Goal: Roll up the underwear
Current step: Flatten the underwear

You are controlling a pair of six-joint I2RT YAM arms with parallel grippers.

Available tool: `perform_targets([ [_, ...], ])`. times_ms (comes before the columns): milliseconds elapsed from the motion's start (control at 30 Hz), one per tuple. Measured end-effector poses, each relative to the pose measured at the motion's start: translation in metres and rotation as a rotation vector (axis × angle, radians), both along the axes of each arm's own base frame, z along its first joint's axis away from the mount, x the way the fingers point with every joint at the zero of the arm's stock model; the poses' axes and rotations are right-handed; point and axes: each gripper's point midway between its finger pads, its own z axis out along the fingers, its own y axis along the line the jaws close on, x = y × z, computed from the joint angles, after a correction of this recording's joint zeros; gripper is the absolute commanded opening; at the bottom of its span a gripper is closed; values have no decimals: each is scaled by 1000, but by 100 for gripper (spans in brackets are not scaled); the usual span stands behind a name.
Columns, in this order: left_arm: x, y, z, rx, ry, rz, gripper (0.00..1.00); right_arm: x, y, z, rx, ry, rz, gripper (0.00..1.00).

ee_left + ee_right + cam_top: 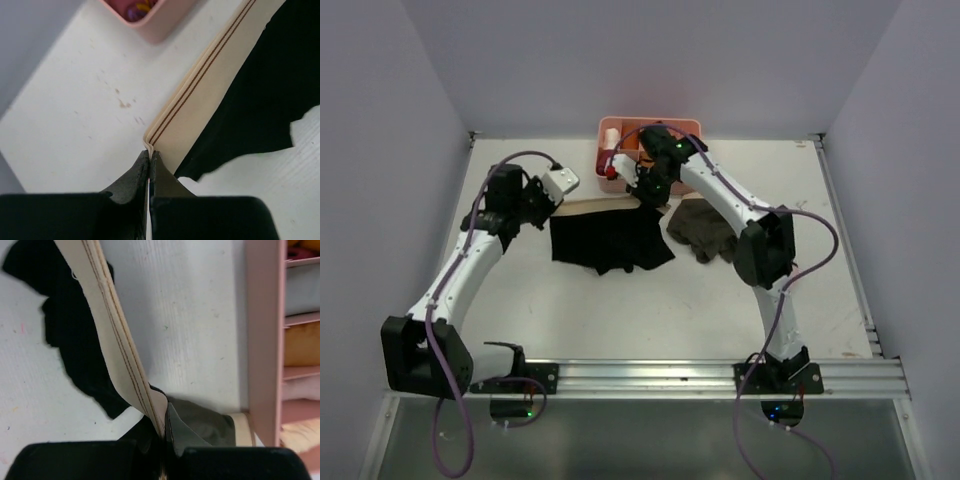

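Left fingers (132,182), right fingers (175,435) pinching underwear (610,240) waistband ends, both reaching forward

No legible text, labels, brands or numbers in any of the three views (the underwear (260,100) has only two thin brown stripes along its beige waistband, no lettering on it).

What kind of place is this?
Probably a robot test booth: a left arm and right arm bolted to a metal rail, blank walls around a table, underwear spread near a pink bin.
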Motion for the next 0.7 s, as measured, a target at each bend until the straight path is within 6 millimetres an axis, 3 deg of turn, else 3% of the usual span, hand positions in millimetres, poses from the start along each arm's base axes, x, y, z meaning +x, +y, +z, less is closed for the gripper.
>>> perform_targets([
  [67,4,-2,34,-22,-94,-33,0,0,-2,31,39,-51,-3,0],
  [133,-6,-7,63,-34,-178,-87,0,-12,-7,63,76,-96,9,0],
  [200,-24,-13,80,-33,-229,-156,0,-32,-12,84,102,-136,33,0],
  [267,-43,-17,82,-23,-256,-223,0,-63,-19,89,98,-140,76,0],
  [333,-60,-20,62,-1,-224,-285,0,-92,-21,74,74,-111,131,0],
  [400,-82,-19,20,31,-118,-350,0,-115,-20,42,25,-48,181,2],
  [533,-133,-16,-61,70,149,-492,0,-159,-34,-44,-120,138,261,11],
  [600,-162,-17,-81,63,256,-580,4,-190,-48,-74,-184,220,312,22],
  [633,-174,-16,-85,67,290,-616,13,-205,-56,-81,-216,258,341,32],
  [667,-183,-15,-86,74,307,-651,18,-218,-60,-82,-233,286,371,52],
  [700,-189,-15,-86,77,320,-677,24,-227,-63,-80,-240,302,389,59],
])
